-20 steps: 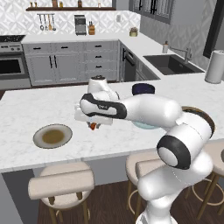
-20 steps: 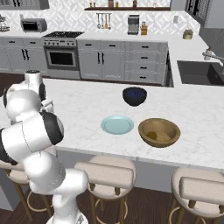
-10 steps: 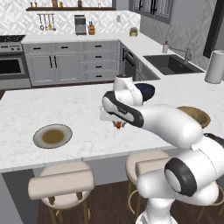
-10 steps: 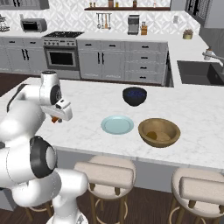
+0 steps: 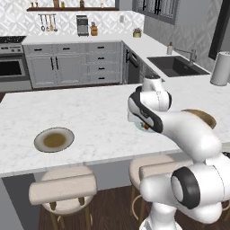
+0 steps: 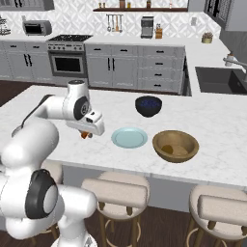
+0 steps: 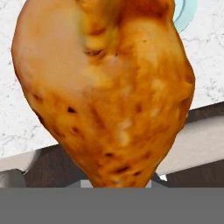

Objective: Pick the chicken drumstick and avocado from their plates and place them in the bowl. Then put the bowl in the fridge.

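Now the gripper [image 6: 87, 133] has travelled further across the marble counter [image 6: 217, 125] than half a second ago, from near the olive-tan plate [image 5: 54, 139] toward the pale teal plate [image 6: 129, 137], and hangs just short of that plate's near rim. It is clamped on the chicken drumstick [image 7: 105, 87], carried clear above the counter. In the right base view only an orange tip of the meat [image 6: 85, 135] peeks below the hand. Up close, the drumstick is glossy orange-brown with dark speckles, broad at the top and tapering downward. The olive-tan plate lies bare behind. The wooden bowl [image 6: 175, 145] sits just beyond the teal plate, with a dark blue bowl [image 6: 148, 106] behind them.
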Controlling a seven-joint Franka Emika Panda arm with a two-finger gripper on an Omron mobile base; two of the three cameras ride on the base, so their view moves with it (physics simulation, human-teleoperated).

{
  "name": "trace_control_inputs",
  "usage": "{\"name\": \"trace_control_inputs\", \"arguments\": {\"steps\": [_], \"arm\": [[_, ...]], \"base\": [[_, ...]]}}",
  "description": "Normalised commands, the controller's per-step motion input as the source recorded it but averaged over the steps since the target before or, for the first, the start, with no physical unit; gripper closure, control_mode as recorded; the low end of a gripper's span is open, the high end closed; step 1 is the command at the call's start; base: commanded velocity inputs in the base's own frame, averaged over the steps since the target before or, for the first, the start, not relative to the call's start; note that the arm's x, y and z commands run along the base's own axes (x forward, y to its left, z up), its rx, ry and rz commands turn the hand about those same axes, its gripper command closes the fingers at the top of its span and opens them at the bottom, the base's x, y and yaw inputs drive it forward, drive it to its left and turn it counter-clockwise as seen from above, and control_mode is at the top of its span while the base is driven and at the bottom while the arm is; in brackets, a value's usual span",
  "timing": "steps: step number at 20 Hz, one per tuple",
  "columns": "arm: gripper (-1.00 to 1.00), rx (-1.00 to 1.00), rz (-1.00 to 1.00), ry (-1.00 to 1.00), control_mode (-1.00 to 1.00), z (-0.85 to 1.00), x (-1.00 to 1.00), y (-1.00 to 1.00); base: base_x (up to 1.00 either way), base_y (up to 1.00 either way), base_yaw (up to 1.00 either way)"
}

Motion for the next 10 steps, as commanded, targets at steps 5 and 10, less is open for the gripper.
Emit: {"name": "trace_control_inputs", "arguments": {"steps": [5, 10], "arm": [[1.0, -0.05, 0.01, 0.0, -1.0, 0.19, 0.0, -1.0], [1.0, -0.05, 0.0, 0.0, -1.0, 0.05, 0.0, -1.0]], "base": [[0.0, 0.0, 0.0], [0.0, 0.0, 0.0]]}}
